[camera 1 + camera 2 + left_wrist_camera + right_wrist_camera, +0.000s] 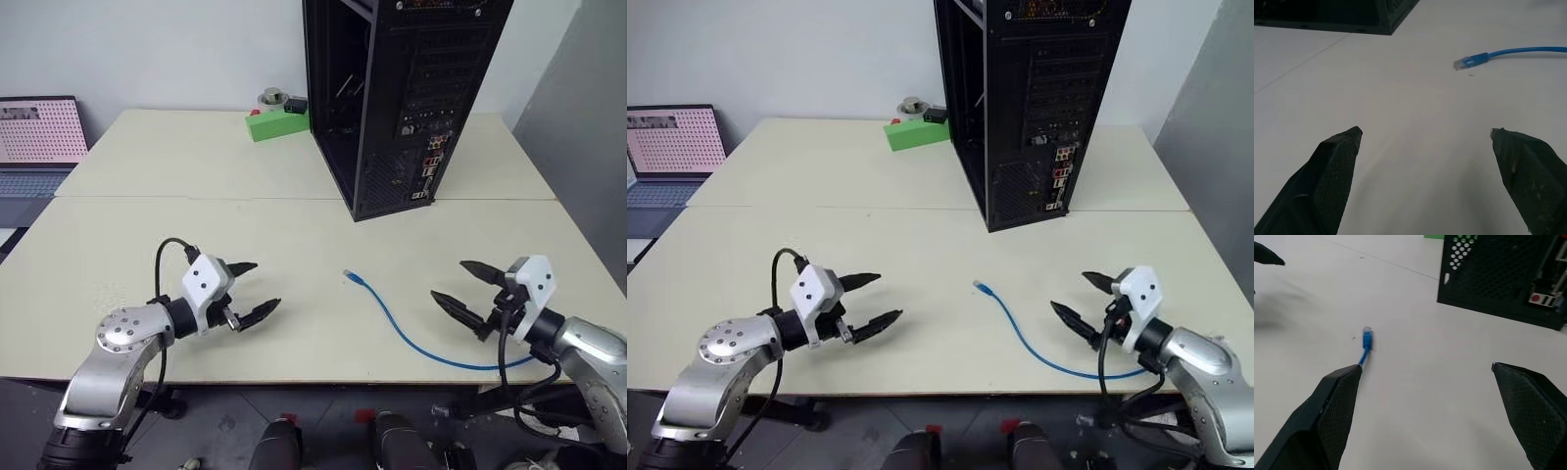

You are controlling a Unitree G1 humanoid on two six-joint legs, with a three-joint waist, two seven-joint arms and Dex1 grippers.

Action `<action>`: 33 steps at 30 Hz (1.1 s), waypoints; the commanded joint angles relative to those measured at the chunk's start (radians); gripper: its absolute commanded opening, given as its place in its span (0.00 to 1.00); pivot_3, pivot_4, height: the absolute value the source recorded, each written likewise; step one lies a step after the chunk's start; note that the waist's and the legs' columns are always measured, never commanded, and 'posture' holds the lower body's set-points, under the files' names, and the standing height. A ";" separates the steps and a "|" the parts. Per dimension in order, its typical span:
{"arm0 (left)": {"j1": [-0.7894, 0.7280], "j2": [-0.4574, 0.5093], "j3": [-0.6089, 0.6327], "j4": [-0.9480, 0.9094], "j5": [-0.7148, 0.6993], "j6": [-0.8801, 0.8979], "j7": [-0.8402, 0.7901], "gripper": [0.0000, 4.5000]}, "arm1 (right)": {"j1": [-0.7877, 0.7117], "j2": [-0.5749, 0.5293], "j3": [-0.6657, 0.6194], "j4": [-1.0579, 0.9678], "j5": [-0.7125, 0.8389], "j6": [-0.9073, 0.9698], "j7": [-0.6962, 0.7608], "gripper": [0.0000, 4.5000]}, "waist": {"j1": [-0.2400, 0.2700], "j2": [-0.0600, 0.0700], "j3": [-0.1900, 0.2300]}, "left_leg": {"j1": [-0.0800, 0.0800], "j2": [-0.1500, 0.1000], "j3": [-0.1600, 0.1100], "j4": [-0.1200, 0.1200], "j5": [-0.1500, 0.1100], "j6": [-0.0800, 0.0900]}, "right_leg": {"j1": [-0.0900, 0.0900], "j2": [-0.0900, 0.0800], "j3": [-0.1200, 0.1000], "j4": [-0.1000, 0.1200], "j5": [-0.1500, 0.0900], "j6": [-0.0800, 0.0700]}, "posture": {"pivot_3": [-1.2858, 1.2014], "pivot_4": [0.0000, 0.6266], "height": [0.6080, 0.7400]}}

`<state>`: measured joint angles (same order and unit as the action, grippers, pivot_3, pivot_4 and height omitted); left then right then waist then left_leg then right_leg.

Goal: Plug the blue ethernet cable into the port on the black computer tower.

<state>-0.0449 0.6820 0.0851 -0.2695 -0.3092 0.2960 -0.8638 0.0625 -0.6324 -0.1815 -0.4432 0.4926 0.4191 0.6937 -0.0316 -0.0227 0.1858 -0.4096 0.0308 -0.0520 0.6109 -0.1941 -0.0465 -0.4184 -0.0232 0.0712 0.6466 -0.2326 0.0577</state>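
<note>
**Basically nothing done yet: cable loose on tabletop, both end effectors empty**

Progress: the blue ethernet cable [411, 338] lies untouched on the tabletop [196, 176]. Its plug end [355, 281] sits roughly mid-tabletop, a bit toward the near edge; the cord curves from there toward the near right corner and passes under the right arm, with the far end hidden. The black computer tower [402, 98] stands upright toward the far edge, right of centre, rear panel with coloured connectors facing the robot. The port [431, 160] would be in that connector cluster, but it is too small to pick out for sure. Plug and tower are well apart. Judgement: all steps are left, namely grasp the plug, carry it to the tower, line it up, and push it in.

Pose: the left end effector [251, 290] hovers near the near edge on the left side, pointing inward toward the plug, fingers wide apart, holding nothing. The right end effector [462, 287] mirrors it near the near right corner, pointing inward, fingers also spread wide, empty. The plug lies between the two, closer to the right one. Neither touches the cable.

Also on the tabletop: a green block [277, 124] near the far edge beside the tower, and a laptop [39, 137] off the left edge.
</note>
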 commanded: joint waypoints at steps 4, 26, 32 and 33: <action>-0.009 0.039 -0.069 -0.037 0.034 -0.060 -0.069 1.00 | -0.061 0.028 0.130 -0.029 -0.042 0.070 -0.048 1.00 | 0.000 0.000 0.000 | 0.000 0.000 0.000 0.000 0.000 0.000 | 0.000 0.000 0.000 0.000 0.000 0.000 | 0.52 0.24 1.00; -0.163 -0.015 -0.148 0.129 0.037 -0.143 -0.155 1.00 | -0.272 0.248 0.425 0.217 -0.296 0.093 -0.139 0.71 | 0.000 0.000 0.000 | -0.001 0.000 0.000 0.000 0.000 0.000 | -0.001 0.000 0.000 0.001 0.001 0.002 | 0.52 0.24 1.00; -0.202 -0.025 -0.168 0.178 0.049 -0.161 -0.169 1.00 | -0.295 0.267 0.408 0.228 -0.306 0.125 -0.167 0.35 | -0.001 0.000 0.000 | -0.001 0.000 0.000 0.000 0.000 0.000 | -0.001 0.000 0.000 0.001 0.001 0.002 | 0.52 0.24 1.00; -0.215 -0.029 -0.174 0.191 0.051 -0.162 -0.173 1.00 | -0.301 0.266 0.401 0.227 -0.305 0.125 -0.164 0.28 | -0.001 0.000 0.000 | -0.001 0.000 0.000 0.000 0.000 0.000 | -0.001 0.001 -0.001 0.001 0.002 0.003 | 0.52 0.24 1.00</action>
<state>-0.2364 0.6596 -0.0865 -0.0776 -0.2618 0.1581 -1.0303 -0.2199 -0.3715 0.2320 -0.1951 0.1827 0.5371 0.5309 -0.0323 -0.0232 0.1856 -0.4106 0.0311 -0.0525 0.6111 -0.1941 -0.0465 -0.4196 -0.0226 0.0705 0.6478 -0.2309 0.0604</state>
